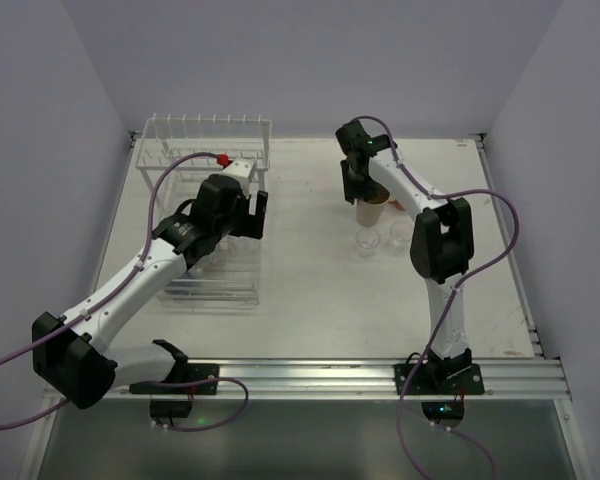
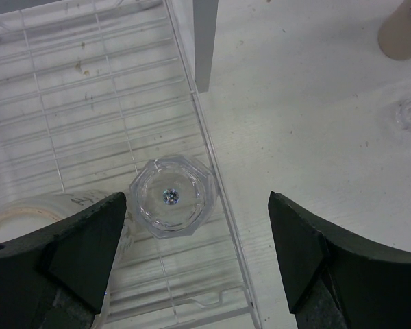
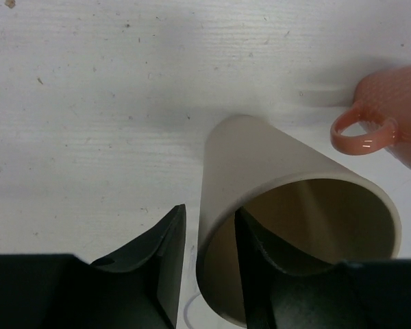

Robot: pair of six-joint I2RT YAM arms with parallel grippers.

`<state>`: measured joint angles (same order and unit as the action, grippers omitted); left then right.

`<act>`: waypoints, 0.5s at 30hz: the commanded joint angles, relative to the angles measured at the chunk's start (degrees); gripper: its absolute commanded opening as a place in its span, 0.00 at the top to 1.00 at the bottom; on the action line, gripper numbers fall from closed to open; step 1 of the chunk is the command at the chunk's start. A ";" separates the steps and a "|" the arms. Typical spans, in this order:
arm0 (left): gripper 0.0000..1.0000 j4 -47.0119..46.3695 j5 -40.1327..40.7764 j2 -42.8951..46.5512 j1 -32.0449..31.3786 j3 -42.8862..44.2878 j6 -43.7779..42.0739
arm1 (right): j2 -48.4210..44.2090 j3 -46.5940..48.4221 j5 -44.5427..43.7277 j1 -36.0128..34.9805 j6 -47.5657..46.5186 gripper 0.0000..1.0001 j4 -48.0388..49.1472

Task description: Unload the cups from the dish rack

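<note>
Right hand (image 3: 209, 247) opening at tan tumbler (image 3: 260, 157) rim; left hand (image 2: 197, 226) released over clear glass (image 2: 170, 197) at rack (image 2: 203, 137) edge.

Probably a robotics lab cell: bare pale walls (image 1: 310, 60) box in a white counter (image 1: 310, 300), whose aluminium near-edge rail (image 1: 320, 375) carries a cabled left arm (image 1: 130, 285) and right arm (image 1: 440, 240).

Tumbler (image 3: 288, 199) tan, mug (image 3: 392, 103) salmon-pink, glass (image 2: 171, 197) clear — dish rack (image 2: 203, 137) white wire grid — table (image 3: 89, 103) off-white, faintly speckled.
</note>
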<state>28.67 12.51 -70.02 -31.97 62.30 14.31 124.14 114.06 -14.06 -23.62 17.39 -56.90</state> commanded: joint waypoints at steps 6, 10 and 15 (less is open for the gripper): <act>0.11 0.87 2.60 -1.00 -0.29 2.21 -0.59 | -3.90 -1.29 -1.49 -0.11 -0.95 0.53 0.83; 0.11 0.78 4.19 -1.70 -0.38 1.86 -0.77 | -8.64 -2.78 -1.75 -0.55 -0.69 0.49 1.18; 0.11 0.78 6.47 -2.93 -0.29 0.80 -0.68 | -20.05 -6.03 -1.32 -1.87 0.45 0.42 1.88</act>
<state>29.30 15.92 -72.07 -31.97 62.48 14.31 115.37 108.57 -14.48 -24.34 17.43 -56.16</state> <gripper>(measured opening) 0.891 0.573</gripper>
